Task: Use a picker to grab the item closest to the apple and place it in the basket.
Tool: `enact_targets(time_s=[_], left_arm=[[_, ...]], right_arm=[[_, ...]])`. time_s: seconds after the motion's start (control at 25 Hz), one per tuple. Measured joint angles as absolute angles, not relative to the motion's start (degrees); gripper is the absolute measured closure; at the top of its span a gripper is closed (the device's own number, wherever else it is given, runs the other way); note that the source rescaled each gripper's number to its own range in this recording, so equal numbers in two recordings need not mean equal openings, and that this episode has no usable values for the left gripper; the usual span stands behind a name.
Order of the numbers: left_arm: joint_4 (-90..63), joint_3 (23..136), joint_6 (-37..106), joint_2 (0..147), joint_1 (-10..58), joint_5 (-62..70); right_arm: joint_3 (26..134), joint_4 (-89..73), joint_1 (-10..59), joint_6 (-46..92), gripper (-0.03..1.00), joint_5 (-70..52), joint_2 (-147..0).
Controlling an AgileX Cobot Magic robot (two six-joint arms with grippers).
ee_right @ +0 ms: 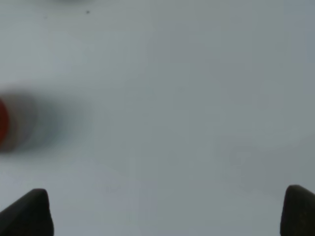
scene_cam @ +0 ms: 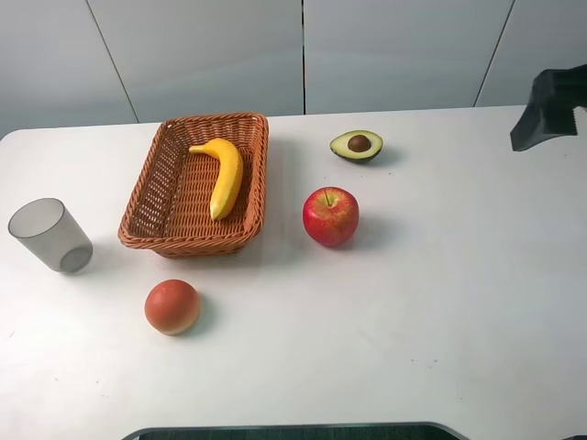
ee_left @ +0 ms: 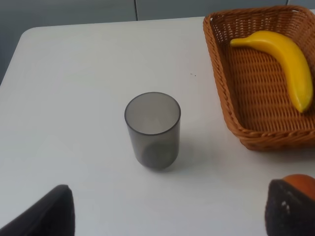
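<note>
Nearest the high camera, an orange-red round fruit [scene_cam: 171, 306] sits on the white table [scene_cam: 440, 302], in front of the apple [scene_cam: 330, 216] and off to its left. The red apple stands upright, stem up, near the table's middle.

Just behind the apple, a little to its right, lies the avocado half [scene_cam: 357, 145], cut side up with its brown pit showing. It rests on the table, apart from the apple and outside the basket [scene_cam: 170, 188].

The wicker basket sits left of the apple, with a yellow banana [scene_cam: 223, 174] lying inside it. Farther left of the apple, past the basket, a grey see-through cup [scene_cam: 50, 235] stands upright.

The left gripper [ee_left: 165, 211] hangs above the table near the cup, its fingers spread wide and holding nothing. The right gripper [ee_right: 162, 211] is also spread wide and empty, well to the right of the apple. Its wrist view is blurred, and a red smear at the frame's edge may be the apple.
</note>
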State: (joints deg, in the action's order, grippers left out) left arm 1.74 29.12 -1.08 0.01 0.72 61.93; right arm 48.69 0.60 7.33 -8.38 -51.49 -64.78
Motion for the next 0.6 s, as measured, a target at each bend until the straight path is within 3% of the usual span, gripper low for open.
enact_targets(time_s=[0.6], left_arm=[[1.74, 29.12, -1.19, 0.01, 0.72, 61.93]], right_arm=[[39.21, 0.39, 7.24, -3.48, -0.03, -61.88, -33.35]])
